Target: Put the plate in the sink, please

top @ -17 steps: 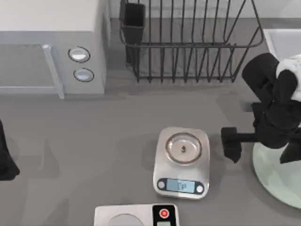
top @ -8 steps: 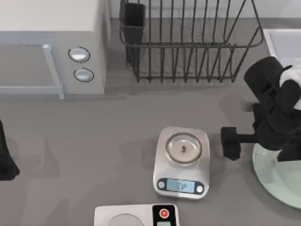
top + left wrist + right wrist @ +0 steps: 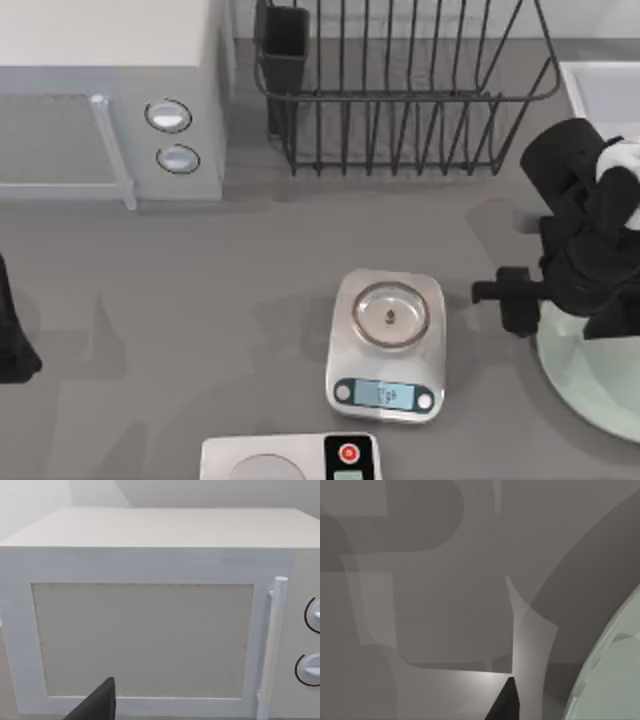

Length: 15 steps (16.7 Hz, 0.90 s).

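**Right arm edges toward the plate**

The grey table carries a white microwave at far left and a black wire dish rack beside it. The sink sits at the far right edge. The plate lies at the right edge, near side. The right gripper has shifted right since a second ago, now at the plate's rim; whether its fingers grip anything I cannot tell. The left gripper is parked at the left edge. The kitchen scale has an unreadable display.

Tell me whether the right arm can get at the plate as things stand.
Probably yes. The right tool hangs at the left rim of the plate, with nothing lying between them; the kitchen scale sits clear to the left.
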### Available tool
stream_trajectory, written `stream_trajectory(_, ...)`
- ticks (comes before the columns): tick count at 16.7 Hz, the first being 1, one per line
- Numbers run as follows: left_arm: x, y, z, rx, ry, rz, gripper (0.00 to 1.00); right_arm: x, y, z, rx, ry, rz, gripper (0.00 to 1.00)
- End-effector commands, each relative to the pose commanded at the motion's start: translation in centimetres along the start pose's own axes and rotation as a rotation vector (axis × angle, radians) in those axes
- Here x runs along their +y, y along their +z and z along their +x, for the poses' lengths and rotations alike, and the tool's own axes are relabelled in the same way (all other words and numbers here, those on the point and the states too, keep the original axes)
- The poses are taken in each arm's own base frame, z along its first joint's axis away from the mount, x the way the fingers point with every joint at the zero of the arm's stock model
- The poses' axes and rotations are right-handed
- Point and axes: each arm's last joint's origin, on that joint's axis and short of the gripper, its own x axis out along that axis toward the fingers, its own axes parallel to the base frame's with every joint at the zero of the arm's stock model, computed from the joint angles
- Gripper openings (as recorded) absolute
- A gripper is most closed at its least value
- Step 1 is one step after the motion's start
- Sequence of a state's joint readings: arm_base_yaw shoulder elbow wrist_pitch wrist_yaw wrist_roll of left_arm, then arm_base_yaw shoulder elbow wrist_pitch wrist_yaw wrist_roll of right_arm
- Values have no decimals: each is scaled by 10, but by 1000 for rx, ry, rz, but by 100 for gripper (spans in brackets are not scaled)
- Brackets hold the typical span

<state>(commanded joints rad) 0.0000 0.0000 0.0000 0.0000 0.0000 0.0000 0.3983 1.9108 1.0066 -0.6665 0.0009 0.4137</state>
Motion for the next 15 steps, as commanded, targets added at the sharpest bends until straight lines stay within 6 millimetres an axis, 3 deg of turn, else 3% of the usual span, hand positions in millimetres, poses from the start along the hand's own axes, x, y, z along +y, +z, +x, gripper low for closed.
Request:
stream_trajectory(4, 0, 0, 0, 0, 0, 0, 100, 0, 0, 0, 0, 0, 0, 2)
stream_trajectory(12, 0, 0, 0, 0, 0, 0, 100, 0, 0, 0, 0, 0, 0, 0)
stream_trajectory(13, 0, 0, 0, 0, 0, 0, 100, -1, 8, -27, -97, 36, 11, 0)
stream_trajectory(15, 0, 0, 0, 0, 0, 0, 100, -1, 10, -29, -96, 34, 14, 0)
